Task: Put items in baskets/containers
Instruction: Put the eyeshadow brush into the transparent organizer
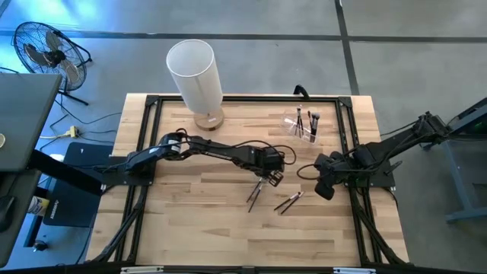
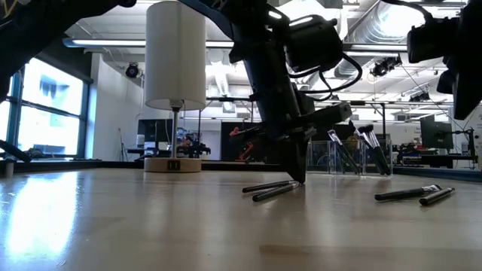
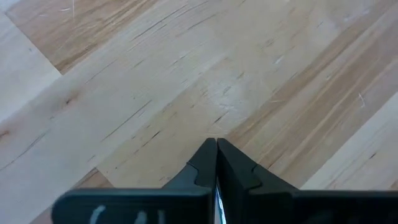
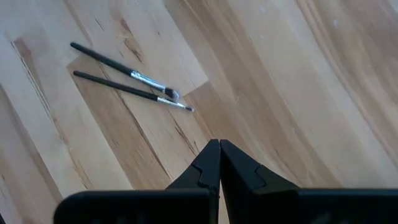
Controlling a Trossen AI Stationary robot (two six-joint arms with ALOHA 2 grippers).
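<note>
While the left gripper (image 1: 269,180) is reaching to the middle of the frame with its fingers pressed tight together, its tip is touching the table (image 1: 190,228) at the end of two brushes (image 1: 255,195) lying just below it, and I cannot tell if it is pinching one. Two more brushes (image 1: 289,202) are lying just to the right, near the right gripper (image 1: 326,190), which is hanging closed and holding nothing. The clear holder (image 1: 304,129) is standing at the upper right with a few brushes in it, and the white cylinder (image 1: 195,68) is standing at the top, left of the middle.
</note>
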